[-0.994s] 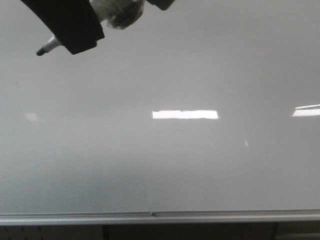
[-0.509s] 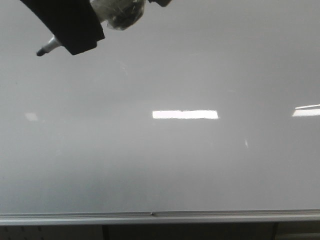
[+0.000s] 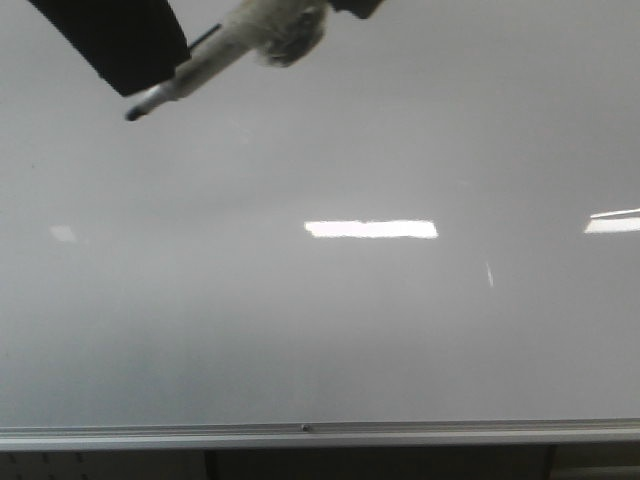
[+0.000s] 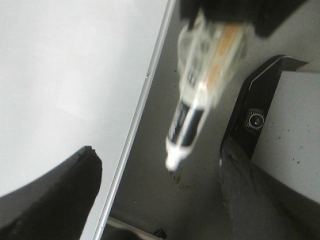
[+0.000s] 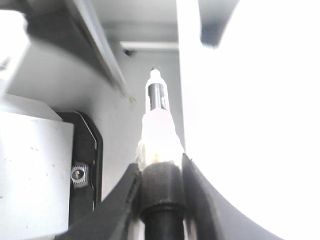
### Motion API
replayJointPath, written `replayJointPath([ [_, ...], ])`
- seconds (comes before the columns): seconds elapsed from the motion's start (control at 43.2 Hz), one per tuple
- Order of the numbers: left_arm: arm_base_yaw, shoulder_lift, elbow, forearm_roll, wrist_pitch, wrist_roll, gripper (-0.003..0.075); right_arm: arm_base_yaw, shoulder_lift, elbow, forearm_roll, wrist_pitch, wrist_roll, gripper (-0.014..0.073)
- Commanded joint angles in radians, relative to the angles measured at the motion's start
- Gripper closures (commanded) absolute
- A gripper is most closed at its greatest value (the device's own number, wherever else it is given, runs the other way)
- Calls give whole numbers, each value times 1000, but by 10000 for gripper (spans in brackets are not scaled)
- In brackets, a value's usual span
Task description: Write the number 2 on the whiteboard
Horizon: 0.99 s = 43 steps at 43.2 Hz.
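My right gripper (image 5: 159, 172) clamps the marker (image 3: 185, 82) above the whiteboard (image 3: 350, 330); left gripper's state I can't tell.

My whiteboard (image 3: 330, 320) is glossy and smooth; its frame strip (image 3: 300, 436) brushed metal; my marker (image 3: 185, 82) shiny plastic.

Lab or office bench — framed whiteboard (image 3: 320, 320), grey speckled equipment casing (image 4: 295, 120).

whiteboard (image 3: 330, 330) face bare and unobstructed across centre, right and lower span. only obstacles: dark arm (image 3: 115, 40) and marker (image 3: 185, 80) crowding the upper-left corner.
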Motion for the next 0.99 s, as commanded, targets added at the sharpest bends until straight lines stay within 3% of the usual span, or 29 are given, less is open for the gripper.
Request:
replayJointPath([
  [0.0, 39, -86, -3, 4, -38, -86, 219, -50, -70, -33, -74, 14, 113, 578],
  [0.208, 176, -238, 129, -5, -129, -196, 220, -181, -160, -10, -176, 88, 392, 578],
  [0.347, 273, -319, 218, -7, -199, -285, 220, -269, -244, 71, -176, 40, 532, 578],
  [0.578, 329, -386, 290, -11, -264, -295, 220, -311, -431, 332, -155, -230, 624, 577],
  [0.809, 329, -384, 290, -11, -290, -295, 220, -311, -623, 664, -54, -670, 623, 577],
  [0.971, 329, -384, 290, -11, -294, -295, 220, -307, -631, 779, -36, -801, 622, 577],
])
